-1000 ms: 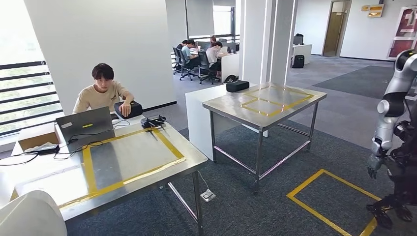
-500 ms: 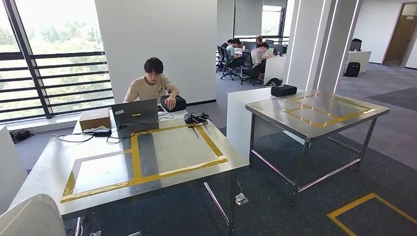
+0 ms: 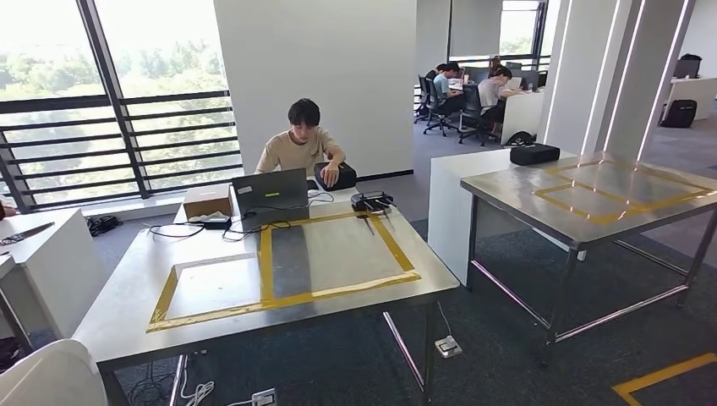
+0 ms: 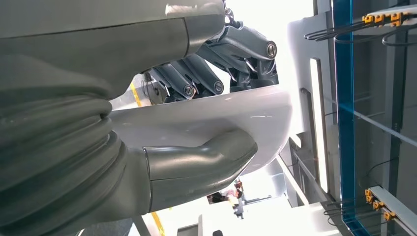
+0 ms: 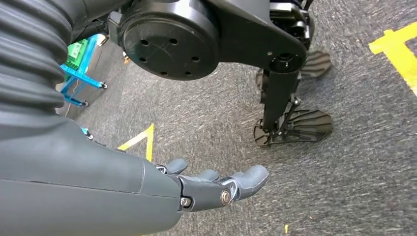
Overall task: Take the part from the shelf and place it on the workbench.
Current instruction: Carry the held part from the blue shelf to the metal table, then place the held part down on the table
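A white curved part (image 4: pixel 211 115) is gripped by my left hand (image 4: pixel 123 59), thumb (image 4: pixel 201 160) on one face and dark fingers (image 4: pixel 216 64) on the other. In the head view the same white part (image 3: pixel 51 376) pokes in at the bottom left corner, just short of the near workbench (image 3: pixel 338 245), a steel table marked with yellow tape rectangles. My right hand (image 5: pixel 147 191) hangs over the grey carpet with its fingers (image 5: pixel 236 184) stretched out and nothing in them.
A person (image 3: pixel 300 144) sits at the workbench's far side behind a laptop (image 3: pixel 270 190), a cardboard box (image 3: pixel 207 201) and a black device (image 3: pixel 372 201) with cables. A second taped steel table (image 3: pixel 592 190) stands to the right. A white desk (image 3: pixel 42 254) stands left.
The camera has swung left: the whole scene slid right, windows came into view, and the other robot at the right edge dropped out. The white part stays at the bottom left corner.
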